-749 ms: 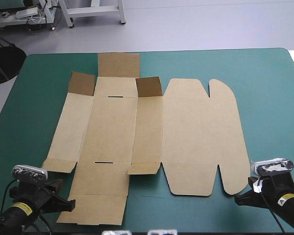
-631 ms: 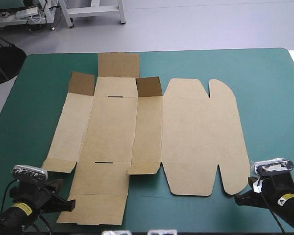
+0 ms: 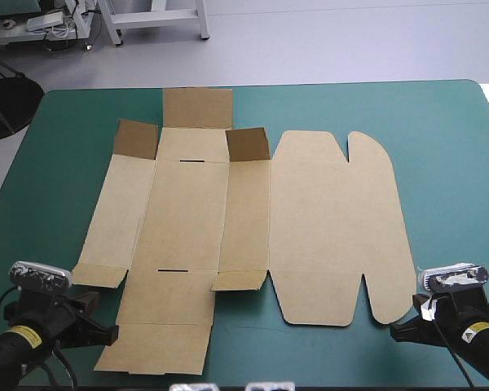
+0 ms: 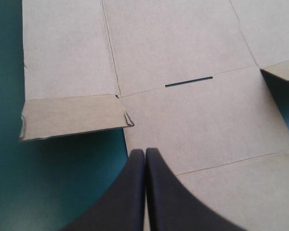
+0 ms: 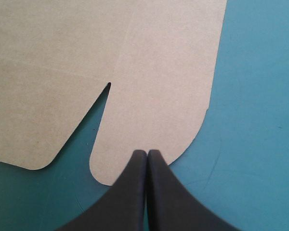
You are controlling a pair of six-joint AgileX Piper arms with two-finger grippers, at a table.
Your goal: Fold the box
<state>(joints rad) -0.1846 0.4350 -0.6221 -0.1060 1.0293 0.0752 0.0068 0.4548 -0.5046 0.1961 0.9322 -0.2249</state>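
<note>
Since the earlier frames the left arm has shifted slightly toward the table's left edge; the right arm and the box [image 3: 253,220] are unchanged. The left gripper [image 4: 145,151] is fully closed, its black fingers meeting in one pointed arch with nothing between them. Its tip sits at the left side of the box's near end panel, one finger over the board and the other over the teal-green cover [image 3: 440,163]. Contact with the board cannot be determined. Ahead of the tip is a narrow slot [image 4: 189,82] on a crease line, and beside it a small side flap [image 4: 72,118] with its edge slightly lifted. The right gripper [image 5: 147,152] is likewise closed and empty, its tip at the near edge of the rounded tab [image 5: 159,106] on the box's right-hand panel; a cut notch [image 5: 108,85] lies ahead of it. In the high view the box lies unfolded across the middle of the table, with two corner flaps [image 3: 248,145] raised at its far end. The left gripper [image 3: 98,334] is at its near left corner, the right gripper [image 3: 403,330] at its near right corner.
</note>
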